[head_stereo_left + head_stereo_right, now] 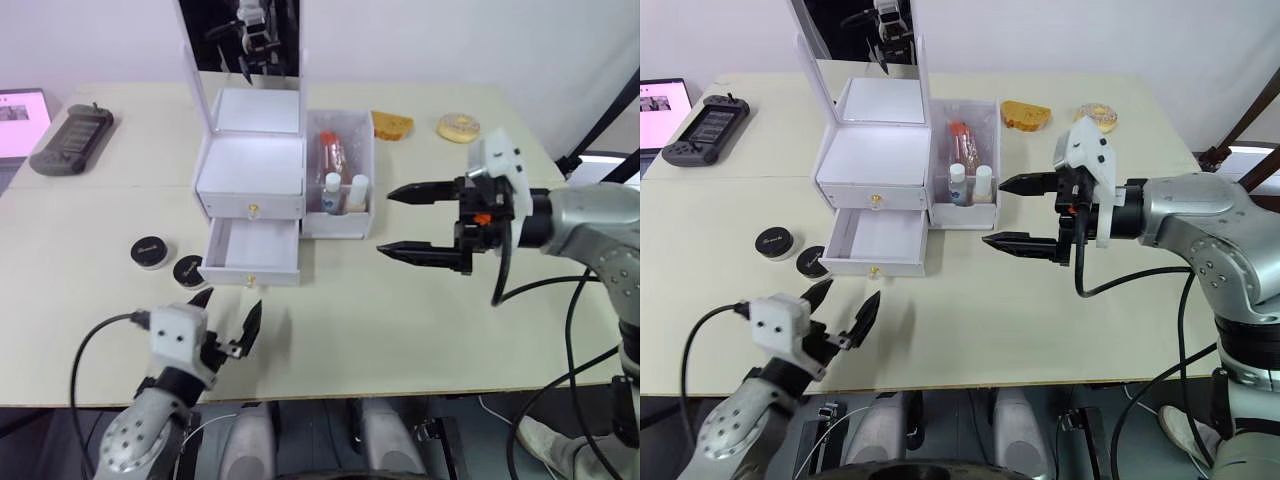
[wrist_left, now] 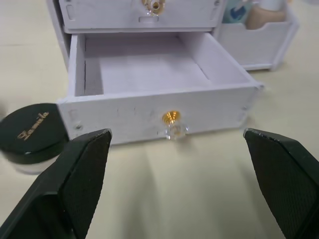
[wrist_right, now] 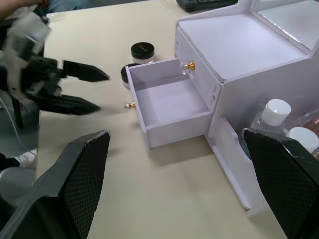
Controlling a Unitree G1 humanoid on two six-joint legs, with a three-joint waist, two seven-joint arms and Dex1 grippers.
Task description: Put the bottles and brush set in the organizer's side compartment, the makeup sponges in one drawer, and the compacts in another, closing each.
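The white organizer (image 1: 250,160) stands mid-table with its mirror upright. Its upper drawer is shut; the lower drawer (image 1: 250,248) is pulled out and empty, gold knob (image 2: 171,118) facing me. The side compartment (image 1: 340,215) on its right holds both white-capped bottles (image 1: 345,190), with the brush set (image 1: 331,152) in a clear pack behind them. Two black compacts (image 1: 152,250) (image 1: 187,269) lie on the table left of the open drawer. My left gripper (image 1: 232,300) hangs open just in front of that drawer. My right gripper (image 1: 385,222) is open, right of the side compartment. The makeup sponges are out of view.
A grey game controller (image 1: 72,138) and a lit screen (image 1: 20,118) sit at the far left. A toast slice (image 1: 392,124) and a doughnut-shaped item (image 1: 458,126) lie at the back right. Bare tabletop (image 1: 400,320) spreads in front of the organizer.
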